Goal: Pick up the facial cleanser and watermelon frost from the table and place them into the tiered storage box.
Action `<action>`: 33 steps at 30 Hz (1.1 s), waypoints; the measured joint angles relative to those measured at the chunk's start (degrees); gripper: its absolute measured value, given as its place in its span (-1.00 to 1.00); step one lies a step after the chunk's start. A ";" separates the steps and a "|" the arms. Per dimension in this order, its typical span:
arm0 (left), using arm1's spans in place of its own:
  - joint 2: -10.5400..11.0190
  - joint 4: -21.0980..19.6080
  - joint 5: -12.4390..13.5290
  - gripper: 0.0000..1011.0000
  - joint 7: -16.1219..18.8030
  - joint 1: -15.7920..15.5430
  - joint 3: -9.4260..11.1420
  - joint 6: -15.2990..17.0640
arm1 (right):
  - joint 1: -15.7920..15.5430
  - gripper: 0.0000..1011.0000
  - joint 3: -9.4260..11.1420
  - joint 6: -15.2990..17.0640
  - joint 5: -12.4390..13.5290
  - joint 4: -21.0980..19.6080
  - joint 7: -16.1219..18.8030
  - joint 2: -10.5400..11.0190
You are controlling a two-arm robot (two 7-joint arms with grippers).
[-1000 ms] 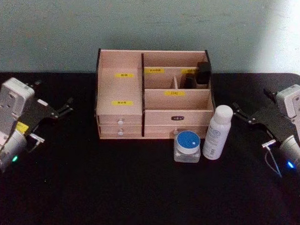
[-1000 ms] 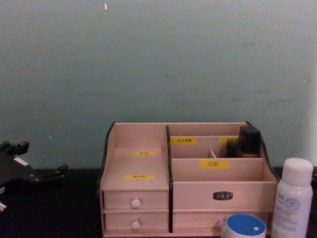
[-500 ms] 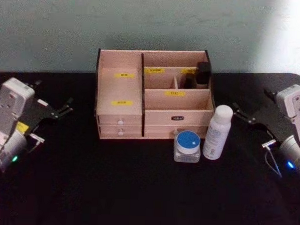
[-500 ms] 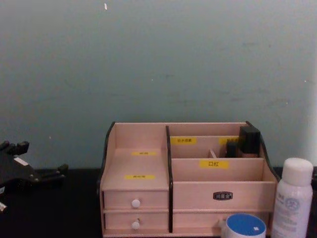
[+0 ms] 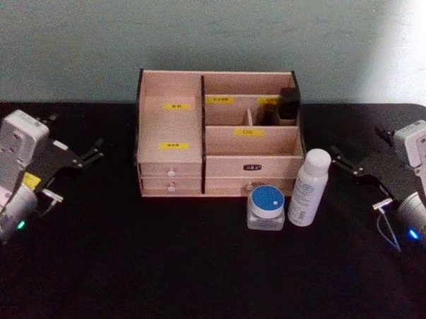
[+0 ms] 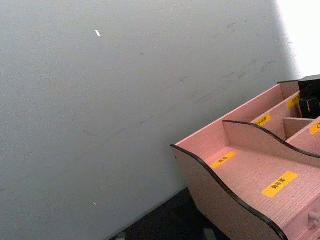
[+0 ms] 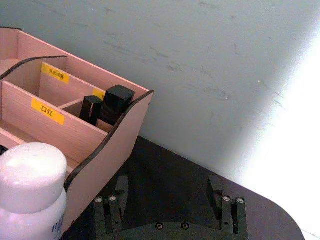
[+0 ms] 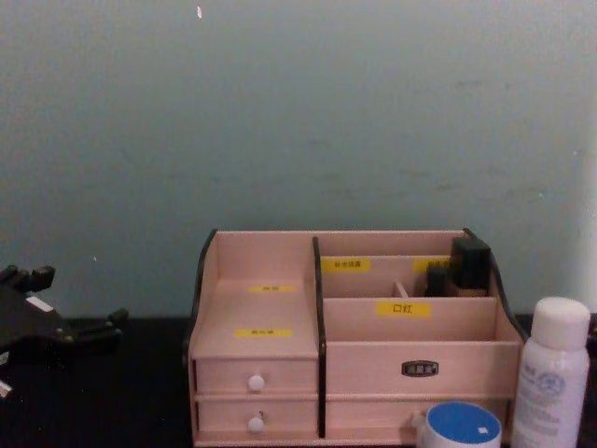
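Observation:
The tiered storage box (image 5: 173, 122), light wood with dark edges, yellow labels and white-knobbed drawers, stands at the table's middle back. A white bottle with a white cap (image 5: 308, 187) and a clear jar with a blue lid (image 5: 266, 208) stand just in front of its right half. I cannot tell which of the two is the facial cleanser and which the watermelon frost. My left gripper (image 5: 94, 151) hovers open to the left of the box, holding nothing. To the right of the bottle, my right gripper (image 5: 336, 159) is open too, with its fingers (image 7: 120, 186) spread apart.
Dark small items (image 5: 286, 105) stand in the box's back right compartment. The black table (image 5: 194, 272) has free room in front of the box. A pale green wall (image 8: 298, 112) rises right behind it.

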 joint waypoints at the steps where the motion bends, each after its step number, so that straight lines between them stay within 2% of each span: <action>1: 0.00 0.00 0.00 0.98 0.00 0.00 0.00 0.00 | -0.17 0.98 0.17 -0.01 0.00 -0.19 0.15 0.02; 8: 0.00 0.00 0.00 0.98 0.00 0.00 0.00 0.00 | -3.31 0.98 1.95 0.75 0.53 -3.63 1.37 1.43; 17: 0.00 0.00 0.00 0.98 0.00 0.00 0.00 0.00 | -10.38 0.98 4.80 5.66 2.37 -11.48 2.30 4.75; 23: 0.00 0.00 0.00 0.98 0.00 0.00 0.00 0.00 | -14.65 0.98 6.26 7.65 4.96 -16.43 5.38 6.80; 27: 0.00 0.00 0.00 0.98 0.00 0.00 0.00 0.00 | -15.99 0.98 6.83 8.16 7.83 -18.10 8.50 6.68; 33: 0.00 0.00 0.00 0.98 0.00 0.00 0.00 0.00 | -15.52 0.98 6.71 8.93 10.37 -17.77 11.77 4.24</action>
